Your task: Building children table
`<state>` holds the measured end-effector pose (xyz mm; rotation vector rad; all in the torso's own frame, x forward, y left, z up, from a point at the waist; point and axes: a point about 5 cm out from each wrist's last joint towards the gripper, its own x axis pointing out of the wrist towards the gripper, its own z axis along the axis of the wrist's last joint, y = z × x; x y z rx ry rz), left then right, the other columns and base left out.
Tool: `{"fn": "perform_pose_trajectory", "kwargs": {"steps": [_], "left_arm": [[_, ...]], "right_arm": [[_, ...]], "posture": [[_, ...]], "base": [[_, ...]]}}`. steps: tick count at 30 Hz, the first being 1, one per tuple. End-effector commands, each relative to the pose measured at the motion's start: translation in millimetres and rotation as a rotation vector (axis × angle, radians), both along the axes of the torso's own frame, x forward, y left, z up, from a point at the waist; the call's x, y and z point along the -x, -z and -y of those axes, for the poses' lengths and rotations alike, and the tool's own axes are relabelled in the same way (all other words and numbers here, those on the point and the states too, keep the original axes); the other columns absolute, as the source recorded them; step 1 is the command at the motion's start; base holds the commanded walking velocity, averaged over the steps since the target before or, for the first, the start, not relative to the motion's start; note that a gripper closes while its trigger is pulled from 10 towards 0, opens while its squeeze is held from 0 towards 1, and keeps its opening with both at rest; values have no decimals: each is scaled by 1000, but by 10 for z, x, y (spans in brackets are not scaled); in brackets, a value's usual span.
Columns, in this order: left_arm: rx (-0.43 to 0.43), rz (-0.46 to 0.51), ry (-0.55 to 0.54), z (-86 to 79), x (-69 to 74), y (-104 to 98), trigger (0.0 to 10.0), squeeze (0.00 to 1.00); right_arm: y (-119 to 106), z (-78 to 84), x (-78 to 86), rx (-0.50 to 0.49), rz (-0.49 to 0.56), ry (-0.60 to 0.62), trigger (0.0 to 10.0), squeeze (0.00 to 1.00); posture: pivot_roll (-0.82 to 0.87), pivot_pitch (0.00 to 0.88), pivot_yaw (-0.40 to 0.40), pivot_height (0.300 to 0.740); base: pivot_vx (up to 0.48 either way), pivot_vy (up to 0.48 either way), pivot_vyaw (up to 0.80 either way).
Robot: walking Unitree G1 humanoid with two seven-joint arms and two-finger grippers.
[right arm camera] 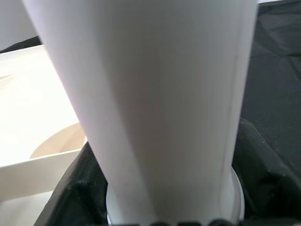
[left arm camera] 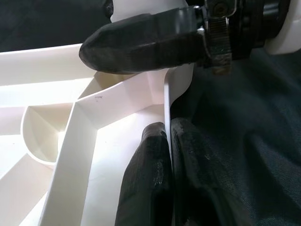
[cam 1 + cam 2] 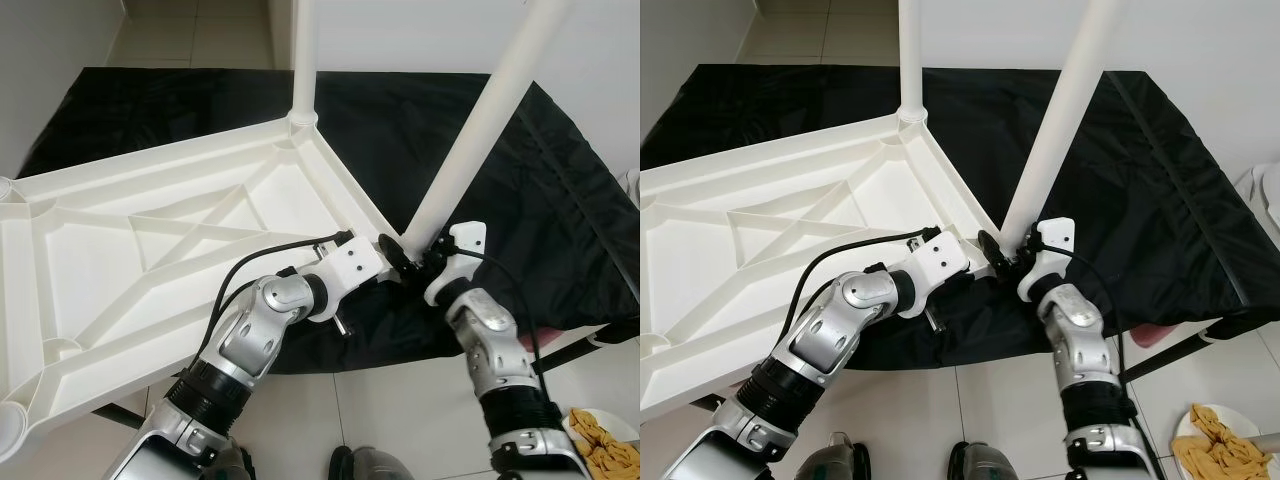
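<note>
Both grippers meet at the near corner of the upside-down white tabletop (image 3: 150,260) on a black cloth (image 3: 560,200). Left gripper (image 2: 167,146) pinches the tabletop's rim; right gripper (image 3: 405,255) is closed around a leaning white leg (image 3: 480,130)

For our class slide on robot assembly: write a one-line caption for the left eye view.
Right gripper holds a tilted white leg at the upturned tabletop corner; left gripper clamps the rim.

The upright leg (image 3: 304,60) and tilted leg (image 3: 490,110) ran off the top edge; the tabletop (image 3: 120,270) was cut at the left; the tilted leg's foot was hidden behind the right gripper (image 3: 405,255).
</note>
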<state>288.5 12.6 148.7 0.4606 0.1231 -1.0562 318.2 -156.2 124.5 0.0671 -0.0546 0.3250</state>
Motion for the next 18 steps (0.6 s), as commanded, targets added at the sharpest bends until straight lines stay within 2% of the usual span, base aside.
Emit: {"fn": "perform_pose_trajectory", "kwargs": {"steps": [1, 4, 11, 16, 17, 18], "left_arm": [[55, 1, 89, 139, 99, -69, 10000, 0], [55, 2, 89, 141, 97, -71, 10000, 0], [57, 3, 92, 151, 101, -70, 10000, 0], [59, 3, 94, 164, 100, -72, 10000, 0], [60, 3, 96, 170, 102, -74, 10000, 0], [61, 4, 97, 174, 104, -74, 10000, 0]], "right_arm": [[163, 4, 17, -39, -101, 123, 0, 0], [156, -29, 17, -36, -100, 151, 0, 0], [167, -75, 36, 20, -131, 344, 0, 0], [159, -73, 41, 26, -141, 378, 0, 0], [159, -67, 34, 29, -144, 376, 8941, 0], [153, -52, 28, 47, -138, 380, 10000, 0]], "posture": [[46, 92, -55, 740], [46, 93, -54, 740], [42, 93, -54, 740], [31, 92, -53, 740], [31, 92, -54, 740], [30, 92, -54, 740]], "base": [[0, 0, 0], [0, 0, 0], [0, 0, 0], [0, 0, 0], [0, 0, 0], [0, 0, 0]]}}
